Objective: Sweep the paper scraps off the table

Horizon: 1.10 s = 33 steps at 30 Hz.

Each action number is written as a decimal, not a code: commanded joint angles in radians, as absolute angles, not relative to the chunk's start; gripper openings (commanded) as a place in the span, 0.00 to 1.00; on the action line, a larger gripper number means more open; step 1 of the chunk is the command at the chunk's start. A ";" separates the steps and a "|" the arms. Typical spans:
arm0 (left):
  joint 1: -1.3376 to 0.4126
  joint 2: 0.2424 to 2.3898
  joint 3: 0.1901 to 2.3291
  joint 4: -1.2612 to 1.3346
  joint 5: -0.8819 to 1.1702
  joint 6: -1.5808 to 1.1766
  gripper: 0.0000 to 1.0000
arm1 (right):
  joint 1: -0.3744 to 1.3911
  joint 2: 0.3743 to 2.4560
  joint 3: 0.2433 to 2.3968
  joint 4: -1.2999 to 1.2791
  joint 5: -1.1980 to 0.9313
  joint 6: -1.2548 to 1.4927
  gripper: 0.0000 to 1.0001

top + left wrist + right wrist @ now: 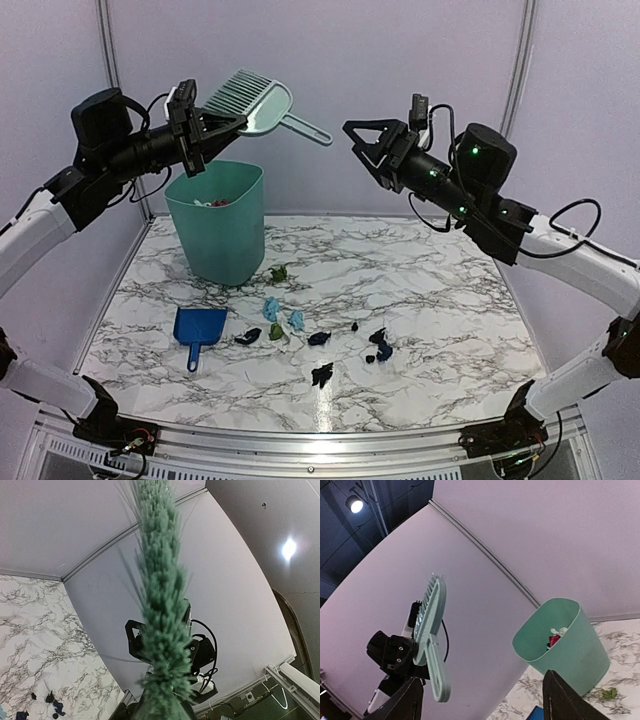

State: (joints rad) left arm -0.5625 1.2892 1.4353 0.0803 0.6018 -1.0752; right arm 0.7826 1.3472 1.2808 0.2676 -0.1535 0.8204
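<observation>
left gripper [205,127]: brush [250,100] | right gripper [366,152]: spread, seemingly empty | table [450,300]: paper scraps [320,338]

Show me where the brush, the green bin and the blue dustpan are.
brush [262,105], top external view, on its oval head.
green bin [218,238], top external view, on its front wall.
blue dustpan [200,323], top external view, on its scoop.

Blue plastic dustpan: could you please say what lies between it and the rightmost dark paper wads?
Top view: a dark wad, two light-blue wads, a green wad, another dark wad.
</observation>
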 commanded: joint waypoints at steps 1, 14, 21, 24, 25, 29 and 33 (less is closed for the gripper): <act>-0.574 1.293 1.433 0.185 0.627 -1.110 0.00 | 0.779 1.411 1.320 0.426 -0.294 1.023 0.72; -0.641 1.296 1.380 0.193 0.575 -1.081 0.00 | 0.792 1.539 1.402 0.557 -0.408 1.190 0.54; -0.655 1.290 1.354 0.193 0.545 -1.066 0.00 | 0.813 1.559 1.425 0.564 -0.408 1.210 0.38; -0.655 1.283 1.348 0.192 0.537 -1.064 0.00 | 0.828 1.562 1.440 0.546 -0.419 1.190 0.37; -0.655 1.281 1.344 0.191 0.535 -1.065 0.00 | 0.831 1.561 1.439 0.544 -0.418 1.184 0.35; -0.655 1.270 1.320 0.187 0.527 -1.066 0.00 | 0.837 1.555 1.426 0.556 -0.422 1.181 0.30; -0.655 1.263 1.310 0.184 0.524 -1.065 0.00 | 0.837 1.554 1.422 0.558 -0.431 1.181 0.27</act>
